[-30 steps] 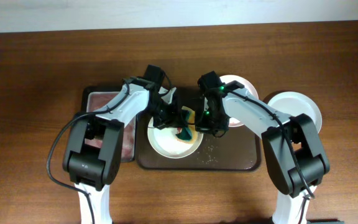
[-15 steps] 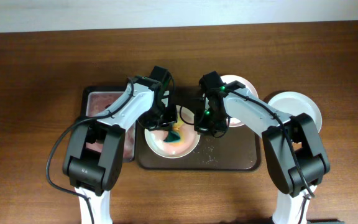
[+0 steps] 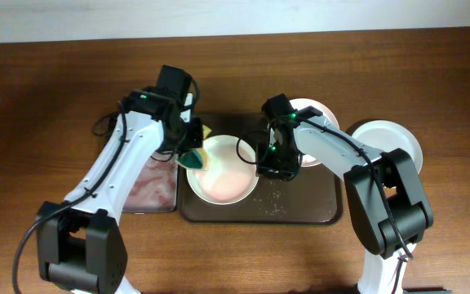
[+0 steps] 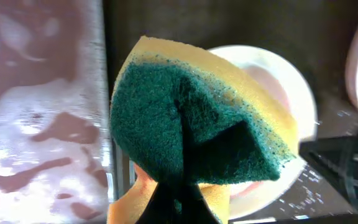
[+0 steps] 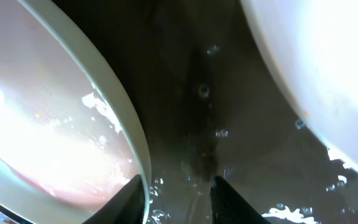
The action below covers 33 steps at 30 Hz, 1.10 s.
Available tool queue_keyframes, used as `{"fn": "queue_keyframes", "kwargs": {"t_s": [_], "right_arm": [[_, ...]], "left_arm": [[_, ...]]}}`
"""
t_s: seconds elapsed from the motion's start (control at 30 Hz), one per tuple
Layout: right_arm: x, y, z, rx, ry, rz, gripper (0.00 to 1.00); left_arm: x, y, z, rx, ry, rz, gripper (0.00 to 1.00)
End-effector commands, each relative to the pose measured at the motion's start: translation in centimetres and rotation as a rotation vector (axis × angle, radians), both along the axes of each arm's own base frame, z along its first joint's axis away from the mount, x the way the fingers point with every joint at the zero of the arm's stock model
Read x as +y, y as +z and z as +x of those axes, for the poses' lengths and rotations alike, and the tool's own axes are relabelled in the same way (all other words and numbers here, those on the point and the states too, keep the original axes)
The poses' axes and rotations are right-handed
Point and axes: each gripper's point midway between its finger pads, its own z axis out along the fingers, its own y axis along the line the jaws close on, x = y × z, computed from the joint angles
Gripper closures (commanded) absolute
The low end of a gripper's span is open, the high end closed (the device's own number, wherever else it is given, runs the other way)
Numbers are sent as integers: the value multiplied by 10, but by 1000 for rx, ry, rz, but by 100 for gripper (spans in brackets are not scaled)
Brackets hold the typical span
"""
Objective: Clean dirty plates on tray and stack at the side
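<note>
Sponge (image 4: 191, 130) is clamped in the left pincer (image 3: 191, 152); the plate (image 3: 223, 175), just beside the narrowly parted right pincer (image 5: 178, 186), should be gripped squarely by its rim.

Robot test bench: wooden table (image 3: 39, 90), white wall (image 3: 219, 16)

Two plates (image 3: 219, 175) on the brown tray (image 3: 300, 208) — third plate (image 3: 386, 143) (white) beside it.

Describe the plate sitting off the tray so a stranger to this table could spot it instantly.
Find the dark brown tray on the wooden table. Just beyond its right end a white plate rests on bare wood. The pinkish plate and the other white plate both lie on the tray; this one alone is off it.
</note>
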Motion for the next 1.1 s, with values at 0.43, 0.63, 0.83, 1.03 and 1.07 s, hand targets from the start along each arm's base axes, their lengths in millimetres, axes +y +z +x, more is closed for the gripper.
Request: {"fn": "queue_keyframes", "kwargs": {"t_s": [0.43,0.63,0.83,1.03,1.07], "right_arm": [[-10,14,2,-145,91,-274,96],[-42,98,36,-401,197,-464,96],[-72,152,46,-529,156,-651,96],[-51,194,45,-733,236,-890,96],[-48,199,44,-763,244,-923,96]], "left_arm": [[94,-79,17,115,81,169,83],[106,-82,22,95,94,239,19],[103,-94,31,43,102,218,18],[95,-111,29,20,96,169,19],[94,-112,30,14,96,165,19]]}}
